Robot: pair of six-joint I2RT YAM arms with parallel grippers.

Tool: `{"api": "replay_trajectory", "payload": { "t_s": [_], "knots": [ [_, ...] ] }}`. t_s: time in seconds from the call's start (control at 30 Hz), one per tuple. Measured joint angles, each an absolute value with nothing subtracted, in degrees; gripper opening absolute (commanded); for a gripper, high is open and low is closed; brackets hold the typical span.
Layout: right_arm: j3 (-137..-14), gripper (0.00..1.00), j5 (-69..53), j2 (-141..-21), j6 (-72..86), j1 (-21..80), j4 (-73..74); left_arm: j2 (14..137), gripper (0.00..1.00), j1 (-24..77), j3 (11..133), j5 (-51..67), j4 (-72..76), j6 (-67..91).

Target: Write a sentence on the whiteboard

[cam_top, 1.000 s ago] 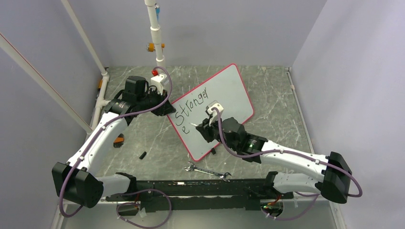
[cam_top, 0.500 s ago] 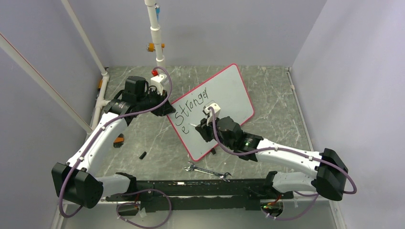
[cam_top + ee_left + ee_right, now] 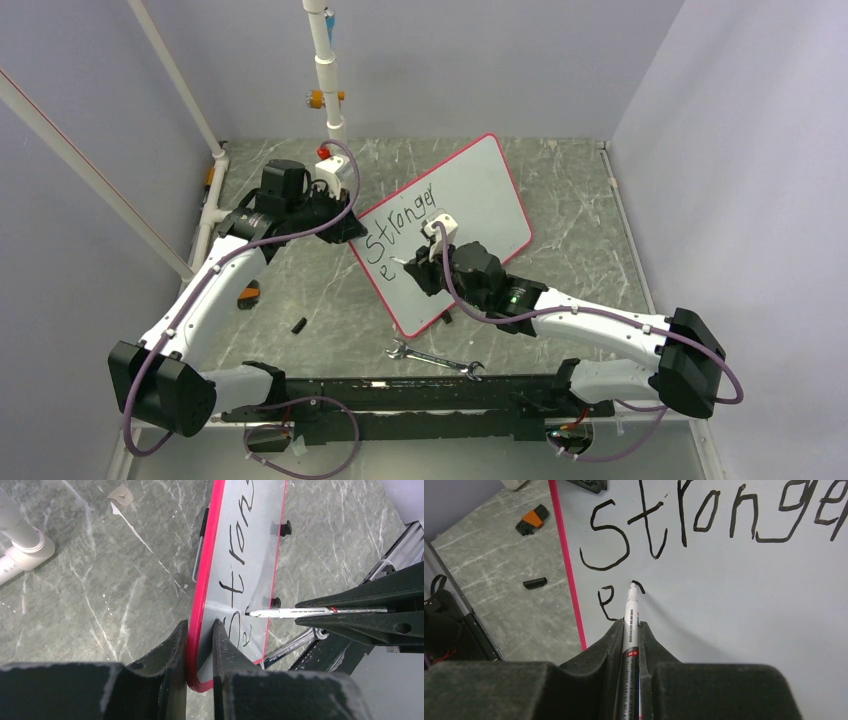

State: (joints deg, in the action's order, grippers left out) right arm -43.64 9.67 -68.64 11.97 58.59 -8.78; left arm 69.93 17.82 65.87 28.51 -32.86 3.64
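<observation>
Now, right gripper [image 3: 631,628]: clamped on slim white marker pen [image 3: 630,602], tip touching just right of "e".
left gripper [image 3: 199,632]: pinching red rim of large white whiteboard [image 3: 252,575] on grey table [image 3: 590,210].
black handwritten sentence [image 3: 724,512]: "Stronger" above the tip.

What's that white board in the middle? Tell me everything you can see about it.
The whiteboard is a large, glossy white rectangle with rounded corners, a thin red-pink rim and small black feet. It sits skewed on the grey marbled table. Black handwriting reads "Stronger", with an "e" and a short stroke on the line below. The left gripper pinches its rim at one corner; a marker held in the right gripper touches its face.
</observation>
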Motion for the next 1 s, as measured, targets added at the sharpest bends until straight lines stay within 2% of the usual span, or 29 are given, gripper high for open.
{"api": "replay_trajectory", "payload": {
  "t_s": [1.0],
  "knots": [
    [-39.31,0.0,9.06,-65.69,13.61,58.57,-7.57,69.93,0.0,17.82,65.87,28.53,-32.86,3.66]
  ]
}}
